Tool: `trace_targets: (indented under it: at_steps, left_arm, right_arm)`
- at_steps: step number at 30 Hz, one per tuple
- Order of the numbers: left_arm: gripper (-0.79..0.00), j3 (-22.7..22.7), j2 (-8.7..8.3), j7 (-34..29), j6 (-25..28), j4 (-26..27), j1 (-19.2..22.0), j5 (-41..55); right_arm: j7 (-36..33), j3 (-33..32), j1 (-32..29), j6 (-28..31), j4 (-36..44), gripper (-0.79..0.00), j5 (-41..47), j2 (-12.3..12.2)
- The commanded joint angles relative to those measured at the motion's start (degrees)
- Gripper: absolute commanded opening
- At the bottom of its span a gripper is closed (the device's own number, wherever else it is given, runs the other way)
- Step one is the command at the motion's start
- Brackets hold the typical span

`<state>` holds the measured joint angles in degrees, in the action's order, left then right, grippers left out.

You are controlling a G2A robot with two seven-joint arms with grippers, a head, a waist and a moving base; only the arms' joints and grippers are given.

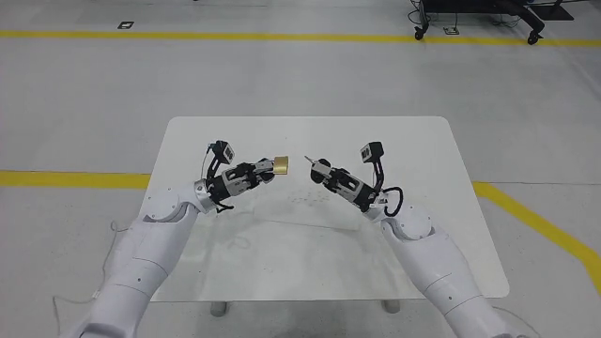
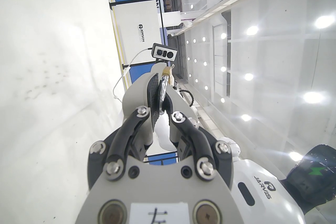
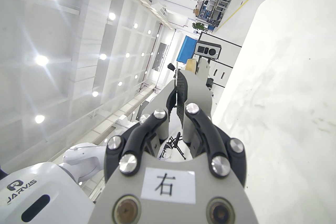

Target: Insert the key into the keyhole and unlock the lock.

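Note:
Both arms are raised above the white table (image 1: 413,150), facing each other at mid-table. My left gripper (image 1: 267,169) is shut on a brass padlock (image 1: 281,163); in the left wrist view its fingers (image 2: 155,88) clamp the silver shackle, with the brass body (image 2: 168,73) beyond the tips. My right gripper (image 1: 320,168) is shut on a small key (image 1: 309,161) that points at the padlock. A short gap separates key tip and lock. In the right wrist view the key (image 3: 175,69) sticks out past the fingertips, with the padlock (image 3: 192,64) just beyond it.
The table top carries faint scuff marks (image 1: 305,202) near its middle. Yellow floor lines (image 1: 282,36) run behind and beside the table. A dark wheeled frame (image 1: 488,0) stands far back right, well away from the arms.

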<state>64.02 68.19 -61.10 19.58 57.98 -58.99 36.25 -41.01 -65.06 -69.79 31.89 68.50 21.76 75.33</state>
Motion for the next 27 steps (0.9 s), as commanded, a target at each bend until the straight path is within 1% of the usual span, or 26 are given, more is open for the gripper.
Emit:
trace_targets:
  at_steps: [1,4,7,9,10,16,18,19,20,21,24,27]
  left_arm:
    - [-0.785,0.18,0.04,-0.38,-1.18,1.27,-1.16,1.94]
    - [-0.785,0.35,0.00,-2.88,-1.20,1.82,-2.18,3.45]
    - [-0.785,-0.19,0.26,-4.38,-1.06,1.44,-2.62,4.80]
    - [-0.785,-0.71,0.53,-5.42,-1.19,0.87,-2.50,6.01]
    - [-0.785,-1.18,0.72,-6.48,-1.06,0.64,-2.35,6.55]
    - [-0.785,-2.08,1.24,-8.04,-0.27,-0.53,-1.52,7.32]
    - [-0.785,-2.17,1.36,-8.18,-0.55,-0.95,-1.22,7.62]
    - [-0.785,-2.22,1.40,-7.92,-0.79,-1.24,-1.02,7.44]
    - [-0.785,-2.20,1.49,-7.15,-1.06,-1.58,-0.87,7.60]
    - [-0.785,-2.23,1.55,-7.06,-1.27,-1.64,-0.82,7.88]
    - [-0.785,-2.17,1.73,-6.47,-1.79,-2.06,-0.60,8.54]
    - [-0.785,-2.21,1.90,-5.99,-2.68,-2.41,-0.31,8.95]
  right_arm:
    - [0.00,0.00,0.00,0.00,0.00,-0.785,-0.01,0.00]
    - [6.05,0.92,1.04,-2.70,-0.61,-0.785,2.79,0.82]
    - [8.95,3.04,3.52,-3.39,-3.52,-0.785,7.58,2.10]
    - [9.81,4.38,5.37,-3.51,-5.86,-0.785,9.91,2.90]
    - [9.93,5.38,6.67,-3.37,-7.45,-0.785,9.68,3.33]
    - [9.96,8.31,10.14,-2.25,-11.98,-0.785,9.68,4.85]
    - [8.32,8.92,10.69,-1.93,-12.71,-0.785,10.28,5.18]
    - [6.01,9.24,10.74,-1.91,-12.63,-0.785,11.63,5.33]
    - [2.30,9.02,10.72,-1.78,-12.74,-0.785,14.58,5.41]
    - [0.86,8.74,10.79,-1.66,-13.12,-0.785,15.50,5.38]
    - [-6.23,7.67,10.64,-1.86,-13.83,-0.785,20.09,5.24]
    - [-10.54,6.90,10.67,-1.90,-14.56,-0.785,21.51,5.04]
